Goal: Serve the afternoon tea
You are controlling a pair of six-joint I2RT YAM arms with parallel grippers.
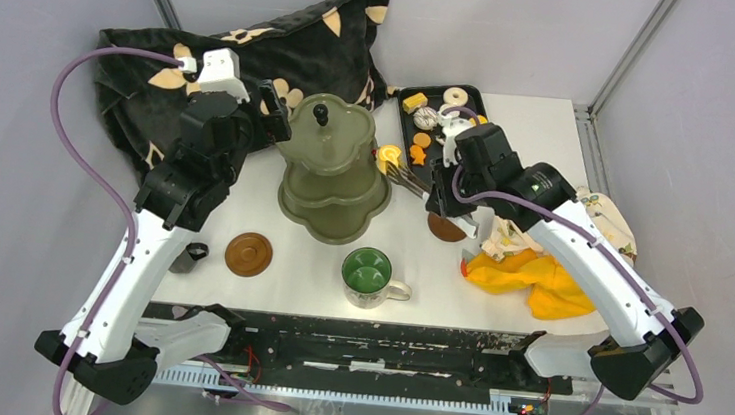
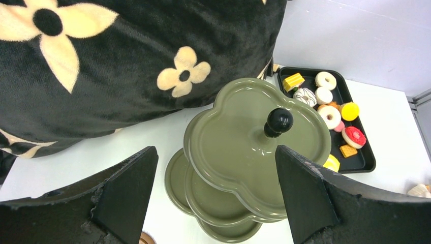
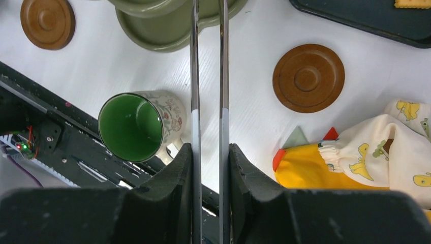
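The olive-green three-tier stand [image 1: 332, 169] with its black knob [image 1: 320, 114] stands mid-table and fills the left wrist view [image 2: 244, 137]. My left gripper [image 1: 274, 111] is open and empty, above the stand's back left, its jaws wide apart [image 2: 215, 148]. My right gripper [image 1: 442, 196] is shut on the metal tongs [image 3: 195, 76], whose arms reach toward the stand's right side. A yellow pastry [image 1: 389, 155] sits at the tong tips by the middle tier; I cannot tell whether the tongs hold it. Several toy pastries lie on the black tray [image 1: 473, 98]. The green-lined mug [image 1: 369, 273] stands at the front.
One brown saucer [image 1: 248, 253] lies front left; another [image 3: 308, 77] lies under my right arm. A yellow cloth [image 1: 533, 282] and a printed cloth [image 3: 406, 147] lie at the right. A black flowered pillow [image 1: 256, 57] fills the back left. A small black object [image 1: 189, 255] sits near the left arm.
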